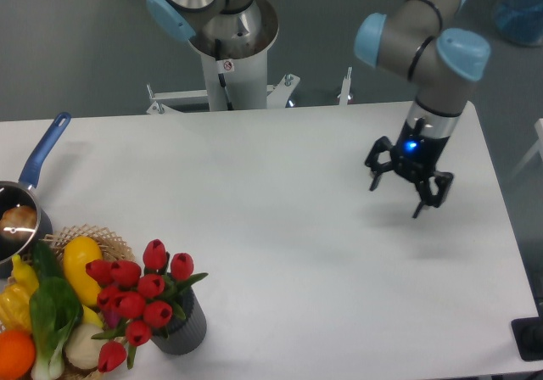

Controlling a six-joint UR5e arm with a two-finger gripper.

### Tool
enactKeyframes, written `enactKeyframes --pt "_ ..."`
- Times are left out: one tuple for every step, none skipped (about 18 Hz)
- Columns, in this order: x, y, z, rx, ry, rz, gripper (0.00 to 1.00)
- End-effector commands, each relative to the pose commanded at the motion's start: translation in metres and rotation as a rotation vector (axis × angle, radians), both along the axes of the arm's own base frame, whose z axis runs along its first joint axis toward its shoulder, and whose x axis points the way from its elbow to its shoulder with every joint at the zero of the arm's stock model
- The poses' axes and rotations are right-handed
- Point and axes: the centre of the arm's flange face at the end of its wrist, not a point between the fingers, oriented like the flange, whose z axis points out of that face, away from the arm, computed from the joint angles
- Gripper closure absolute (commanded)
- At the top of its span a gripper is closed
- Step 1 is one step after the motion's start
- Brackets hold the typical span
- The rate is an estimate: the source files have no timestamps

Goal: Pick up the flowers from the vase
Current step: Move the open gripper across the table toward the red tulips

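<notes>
Claw (397, 195) hangs spread wide and empty above the right side of the tabletop (280, 193). Well apart, the flowers (136, 299) sit in the vase (185, 327) at front left.

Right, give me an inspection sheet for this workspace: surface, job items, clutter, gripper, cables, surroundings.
Surface: white table, bare across its middle.
Job's things: flowers standing in the vase at the front left corner, untouched.
Clutter: wicker basket of vegetables beside the vase; blue-handled saucepan at the left edge.
Gripper: gripper open, holding nothing, above the right side of the table, far from the flowers.
Cables: a black one at the robot's base, behind the table.
Surroundings: robot pedestal behind the table; grey wall.
</notes>
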Motion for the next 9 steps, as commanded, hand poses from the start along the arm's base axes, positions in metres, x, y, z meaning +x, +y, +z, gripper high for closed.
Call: enactKeyframes --pt "0.004 0.008 0.003 0.078 -0.025 -0.007 0.0" --pt "0.008 0.016 0.005 0.166 -0.068 -0.01 0.0" --pt "0.01 0.02 0.009 0.235 -0.101 -0.003 0.0" --pt "0.013 0.025 0.011 0.263 -0.118 -0.005 0.0" --pt "0.016 0.029 0.011 0.27 -0.122 -0.012 0.0" --pt "0.021 0.038 0.014 0.27 -0.12 -0.03 0.0" --pt "0.026 0.046 0.014 0.267 -0.126 -0.041 0.0" --pt "0.03 0.052 0.016 0.27 -0.133 -0.043 0.0" --pt "0.035 0.061 0.018 0.269 -0.149 -0.04 0.0"
